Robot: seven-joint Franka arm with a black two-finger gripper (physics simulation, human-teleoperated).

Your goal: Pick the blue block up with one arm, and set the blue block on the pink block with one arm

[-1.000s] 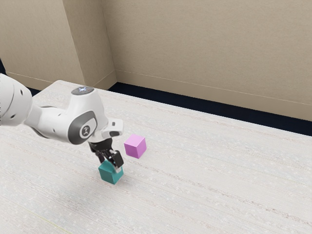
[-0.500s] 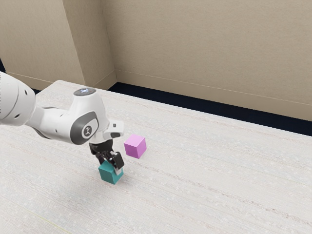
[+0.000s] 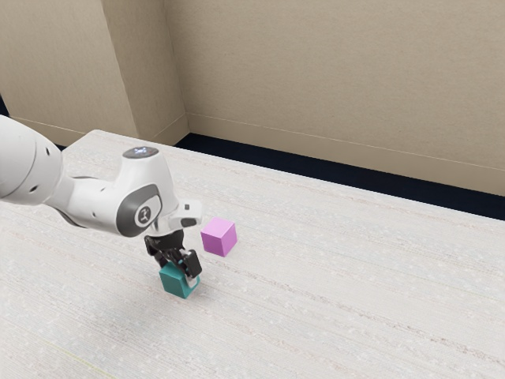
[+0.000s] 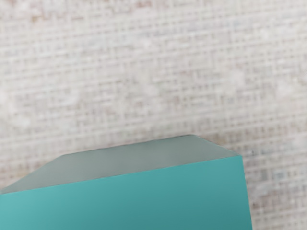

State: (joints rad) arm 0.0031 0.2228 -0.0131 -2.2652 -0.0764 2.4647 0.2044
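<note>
The blue block (image 3: 178, 285), a teal-blue cube, rests on the table at the exterior view's lower left. My gripper (image 3: 177, 268) is right on top of it, open, with its black fingers (image 3: 190, 265) reaching down past the block's upper edges on two sides. In the wrist view the blue block (image 4: 129, 196) looms large just under the hand, with one of its faces looking grey. The pink block (image 3: 218, 236) sits on the table a short way beyond and to the exterior view's right of the blue one, apart from it.
The pale wood-grain table (image 3: 339, 268) stretches wide toward the exterior view's right. Beige walls and a corner pillar (image 3: 134, 63) stand behind the table's far edge, with a dark floor strip (image 3: 339, 170) between.
My hand has sunk a little lower over the blue block, bringing the fingers further down around its top. Neither block has moved.
</note>
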